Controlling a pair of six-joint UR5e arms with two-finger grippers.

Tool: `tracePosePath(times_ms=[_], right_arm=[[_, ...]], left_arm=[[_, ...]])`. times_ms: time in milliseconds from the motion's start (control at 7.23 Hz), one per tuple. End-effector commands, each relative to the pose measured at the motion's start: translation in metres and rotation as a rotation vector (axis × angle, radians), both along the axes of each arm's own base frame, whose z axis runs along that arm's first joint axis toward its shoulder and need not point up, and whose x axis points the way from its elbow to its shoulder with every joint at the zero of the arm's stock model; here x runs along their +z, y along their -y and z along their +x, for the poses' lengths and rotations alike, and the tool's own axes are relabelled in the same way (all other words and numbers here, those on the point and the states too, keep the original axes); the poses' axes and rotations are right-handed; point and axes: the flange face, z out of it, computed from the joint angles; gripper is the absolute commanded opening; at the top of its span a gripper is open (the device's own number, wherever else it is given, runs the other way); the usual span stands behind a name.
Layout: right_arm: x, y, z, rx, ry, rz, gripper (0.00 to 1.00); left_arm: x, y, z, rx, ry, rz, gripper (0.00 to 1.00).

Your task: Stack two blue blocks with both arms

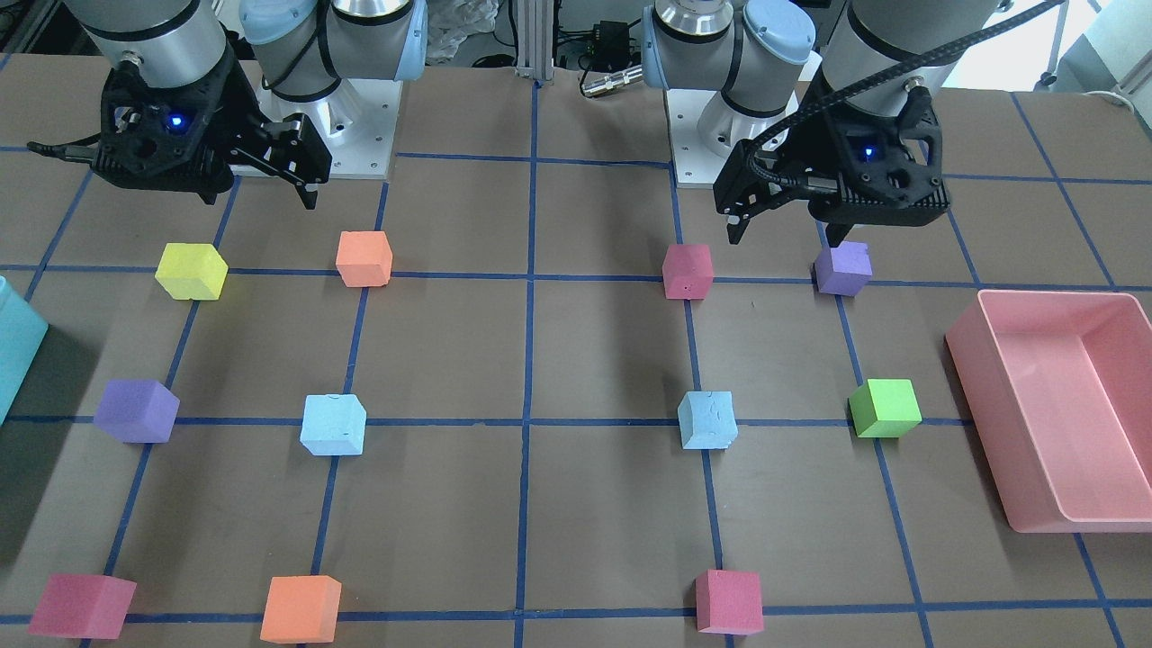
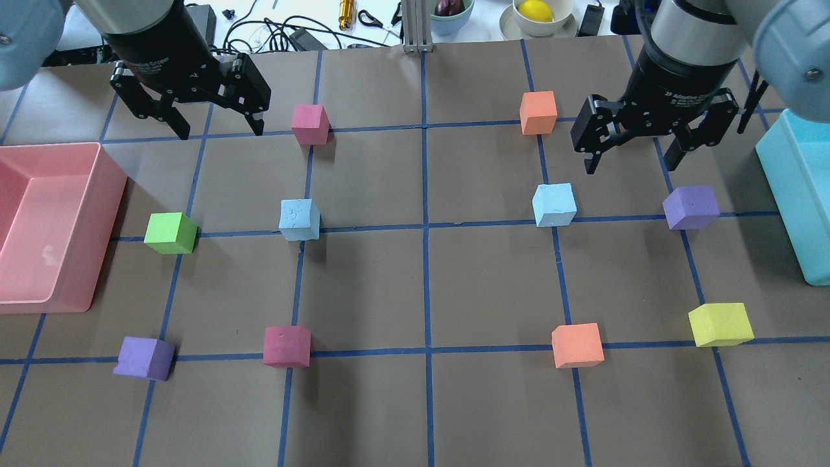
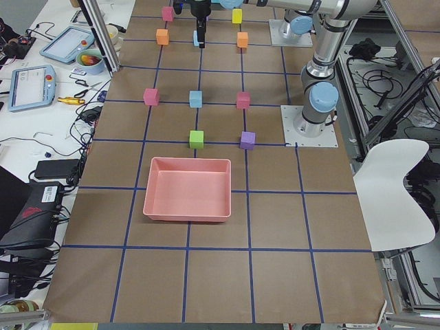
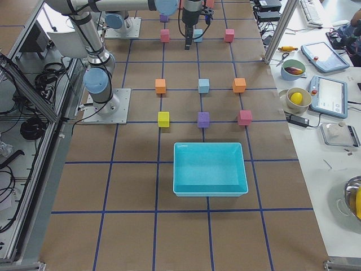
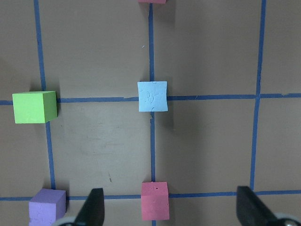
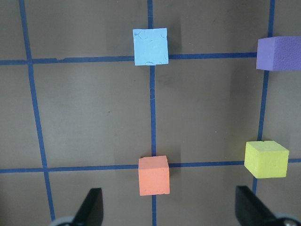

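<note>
Two pale blue blocks lie apart on the table. One point(image 2: 299, 219) point(image 1: 706, 419) is on my left side, the other point(image 2: 554, 204) point(image 1: 333, 424) on my right side. My left gripper point(image 2: 220, 130) point(image 1: 787, 236) is open and empty, high above the table, apart from its block. The left wrist view shows that block point(image 5: 152, 96) ahead of the open fingertips point(image 5: 91, 209). My right gripper point(image 2: 630, 165) point(image 1: 261, 193) is open and empty, also held high. The right wrist view shows the other block point(image 6: 150, 46) ahead of its fingertips point(image 6: 89, 207).
A pink bin point(image 2: 107, 188) stands at the left, a teal bin point(image 2: 794, 194) at the right. Other cubes sit on the grid: pink point(image 2: 310, 123), orange point(image 2: 538, 112), green point(image 2: 170, 232), purple point(image 2: 690, 207), yellow point(image 2: 720, 324).
</note>
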Motion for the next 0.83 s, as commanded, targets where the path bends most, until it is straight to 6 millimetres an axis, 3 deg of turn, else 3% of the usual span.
tracePosePath(times_ms=[0,277,415,553,691], right_arm=[[-0.002,0.0,-0.001,-0.002,-0.003,0.006,1.0],[-0.02,0.018,-0.003,0.006,-0.011,0.009,1.0],[-0.042,0.037,-0.004,-0.001,-0.017,-0.009,1.0],[-0.089,0.069,-0.004,0.012,-0.009,0.017,1.0],[-0.112,0.098,-0.005,0.014,-0.018,-0.055,1.0]], left_arm=[[-0.001,0.0,0.0,0.002,-0.003,0.002,1.0],[-0.002,0.001,-0.001,0.0,-0.005,0.003,1.0],[-0.002,0.001,-0.001,0.0,-0.005,0.003,1.0],[-0.002,0.001,0.0,0.003,-0.005,0.003,1.0],[-0.002,0.001,0.0,0.002,-0.005,0.003,1.0]])
